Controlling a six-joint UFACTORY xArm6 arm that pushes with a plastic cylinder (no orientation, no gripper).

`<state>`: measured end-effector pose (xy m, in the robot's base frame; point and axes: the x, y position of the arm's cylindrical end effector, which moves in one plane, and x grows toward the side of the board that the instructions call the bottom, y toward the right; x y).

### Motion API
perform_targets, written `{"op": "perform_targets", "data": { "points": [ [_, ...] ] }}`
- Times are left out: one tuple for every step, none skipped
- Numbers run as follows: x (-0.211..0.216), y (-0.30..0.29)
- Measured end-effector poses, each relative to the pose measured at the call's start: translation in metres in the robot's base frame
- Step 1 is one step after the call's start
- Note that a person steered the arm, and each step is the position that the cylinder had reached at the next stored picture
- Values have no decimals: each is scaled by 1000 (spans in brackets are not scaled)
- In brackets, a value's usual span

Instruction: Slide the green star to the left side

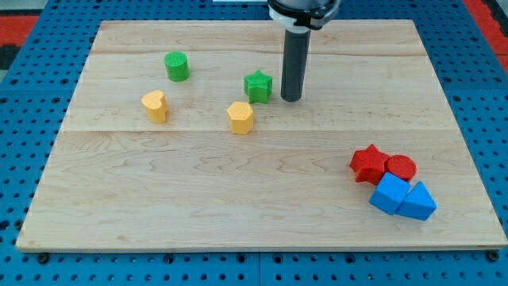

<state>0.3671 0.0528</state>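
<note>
No pincer fitted; tip (pixel 291 98) just beside green star (pixel 258 86) at its 3 o'clock, upper-middle of table (pixel 238 214); risk of an off-centre push deflecting star into yellow hexagon (pixel 240 117) at 7 o'clock.

rod: dark grey, straight, cylindrical | my tip (pixel 291 98): flat | collar: black-and-white

Taking the green star (pixel 258 86) as landmark: my tip (pixel 291 98) stands just to its right. To its left the table (pixel 238 199) is open, with the green cylinder (pixel 176 66) above that way and the yellow hexagon (pixel 240 117) and yellow heart (pixel 155 106) below it.
</note>
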Motion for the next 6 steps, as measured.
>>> {"op": "perform_targets", "data": {
  "points": [
    [-26, -4],
    [-44, -18],
    [1, 5],
    [-2, -14],
    [-15, -56],
    [-19, -82]
  ]
}}
